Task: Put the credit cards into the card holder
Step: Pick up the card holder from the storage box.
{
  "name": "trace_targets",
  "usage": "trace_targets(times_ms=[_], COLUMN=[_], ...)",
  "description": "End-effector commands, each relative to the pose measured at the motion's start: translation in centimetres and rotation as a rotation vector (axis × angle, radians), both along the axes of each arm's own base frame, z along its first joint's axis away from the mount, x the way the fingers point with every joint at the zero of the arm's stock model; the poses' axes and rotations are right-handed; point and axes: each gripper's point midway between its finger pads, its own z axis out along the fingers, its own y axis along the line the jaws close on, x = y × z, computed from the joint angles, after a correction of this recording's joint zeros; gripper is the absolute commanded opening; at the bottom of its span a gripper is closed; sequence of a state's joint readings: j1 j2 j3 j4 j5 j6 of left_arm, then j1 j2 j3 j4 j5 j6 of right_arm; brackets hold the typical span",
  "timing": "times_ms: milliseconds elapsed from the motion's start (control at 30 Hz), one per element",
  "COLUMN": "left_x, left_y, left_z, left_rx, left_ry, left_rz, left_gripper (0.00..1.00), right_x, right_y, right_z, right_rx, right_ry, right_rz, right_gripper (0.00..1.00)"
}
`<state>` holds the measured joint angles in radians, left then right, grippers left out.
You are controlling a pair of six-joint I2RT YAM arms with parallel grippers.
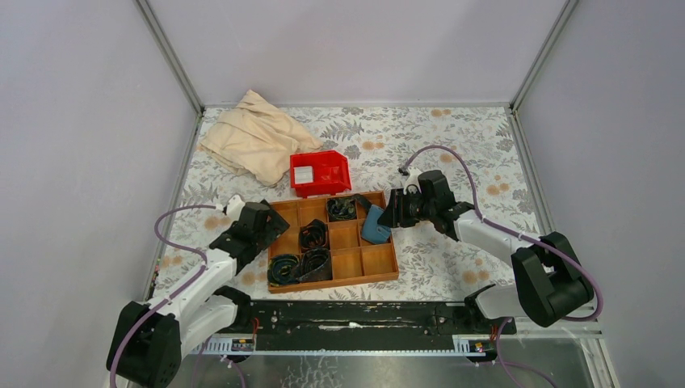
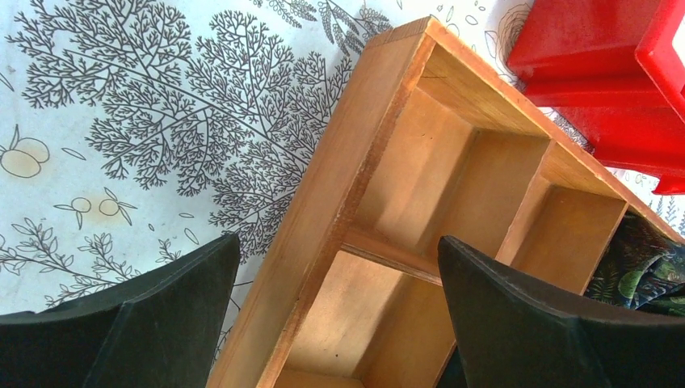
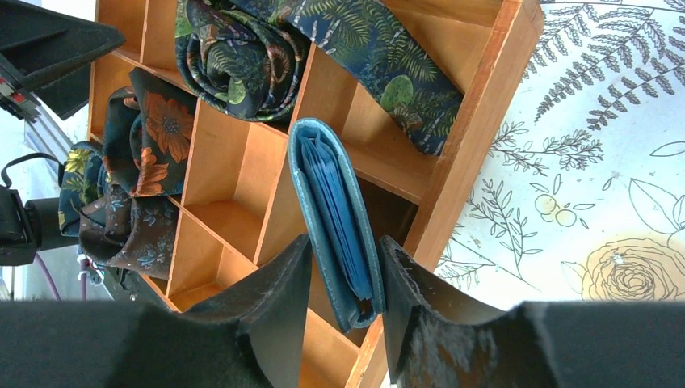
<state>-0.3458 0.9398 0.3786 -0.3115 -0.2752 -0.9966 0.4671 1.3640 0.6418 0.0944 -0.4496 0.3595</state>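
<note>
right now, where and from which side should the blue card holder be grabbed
Pinch the card holder across its two flat faces, coming from above over its open edge. It stands on edge in the wooden tray, thin side up; the right fingers clamp it that way.

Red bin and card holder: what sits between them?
A rolled fern-print tie, in the wooden tray, lies between the red bin and card holder; the top view shows it.

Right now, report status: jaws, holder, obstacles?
Left gripper jaws open, above wooden tray edge. Right gripper jaws shut on card holder, at tray's right side. Pale card in red bin; nothing covers it.
</note>
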Motion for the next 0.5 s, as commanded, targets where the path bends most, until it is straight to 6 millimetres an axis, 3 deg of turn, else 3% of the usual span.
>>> trace_targets(times_ms=[0,100,233,467], left_x=[0.6,0.5,0.3,0.4], left_y=[-0.4,-0.4,-0.4,-0.5], left_z=[0.2,0.0,-0.2,-0.1], left_rx=[-0.039,-0.043,-0.048,-0.069], left_ry=[-0.036,-0.03,-0.025,-0.046], left_rz=[0.015,0.016,0.018,0.031], left_gripper=[1.0,1.0,1.0,0.95], right_x=[-0.6,-0.7,-0.5,1.0], right_y=[0.7,1.0,1.0,0.8], right_z=[1.5,1.8,2.9,7.5], right_rx=[0.042,0.053,0.057,0.049], right_ry=[-0.038,-0.036,-0.056,-0.153], right_rz=[0.047,0.064,0.067,0.037], right_gripper=[0.41,0.29,0.01,0.0])
